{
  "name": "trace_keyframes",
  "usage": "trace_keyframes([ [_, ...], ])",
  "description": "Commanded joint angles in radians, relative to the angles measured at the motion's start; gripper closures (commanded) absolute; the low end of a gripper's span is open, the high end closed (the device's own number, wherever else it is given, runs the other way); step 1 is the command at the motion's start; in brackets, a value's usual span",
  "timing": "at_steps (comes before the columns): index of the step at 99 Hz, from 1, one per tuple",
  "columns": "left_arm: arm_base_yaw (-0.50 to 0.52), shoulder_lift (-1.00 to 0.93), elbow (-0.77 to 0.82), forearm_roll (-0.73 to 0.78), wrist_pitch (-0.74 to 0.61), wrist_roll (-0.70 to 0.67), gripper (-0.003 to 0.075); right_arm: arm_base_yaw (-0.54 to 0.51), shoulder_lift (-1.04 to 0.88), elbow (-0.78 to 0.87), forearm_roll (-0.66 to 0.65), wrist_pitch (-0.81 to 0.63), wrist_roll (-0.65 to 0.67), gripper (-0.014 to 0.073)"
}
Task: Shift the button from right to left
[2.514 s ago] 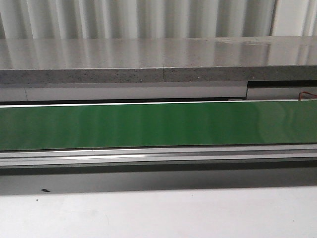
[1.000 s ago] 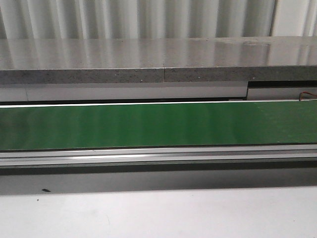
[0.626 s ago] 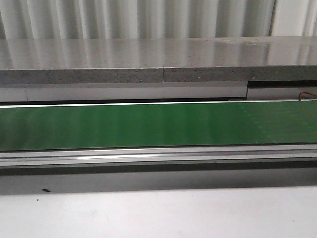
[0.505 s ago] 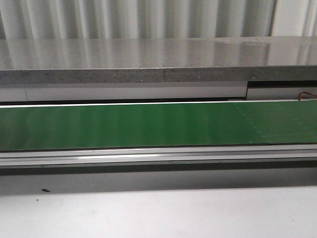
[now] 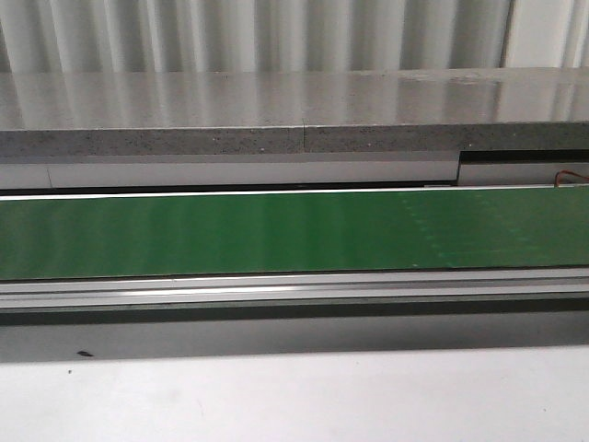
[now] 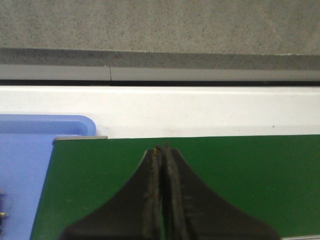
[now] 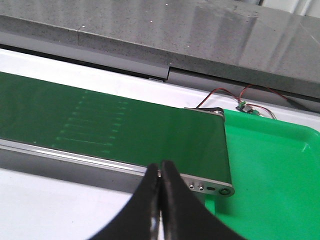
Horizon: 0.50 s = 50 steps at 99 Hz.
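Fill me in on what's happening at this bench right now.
Nothing is being handled. The green conveyor belt carries no button in any view. The left gripper hangs shut over the belt beside a blue tray; the right gripper hangs shut by the belt's other end, next to a green tray.

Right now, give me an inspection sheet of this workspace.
Surface: green belt, bare; faint ladder marks toward its right end.
Job's things: button, partly seen in the blue tray.
Clutter: small dark speck on the white table.
Grippers: left gripper shut, empty; right gripper shut, empty.
Cables: red and black wires by the belt's right end.
Surroundings: blue tray at left end, green tray at right end, grey shelf behind.
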Motion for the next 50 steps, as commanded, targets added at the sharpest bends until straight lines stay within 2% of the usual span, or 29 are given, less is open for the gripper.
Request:
trace_keyframes([
  [1,-0.005,-0.078,0.015,-0.008,-0.102,-0.008,0.0741,0.002,0.013,-0.022,0.011,-0.069,-0.006,0.0662],
  [18,-0.005,-0.215,0.108,-0.001,-0.155,-0.008,0.0741,0.002,0.013,-0.022,0.011,-0.069,-0.006,0.0662],
  [50,-0.004,-0.426,0.227,-0.008,-0.155,-0.008,0.0741,0.002,0.013,-0.022,0.011,-0.069,-0.006,0.0662],
])
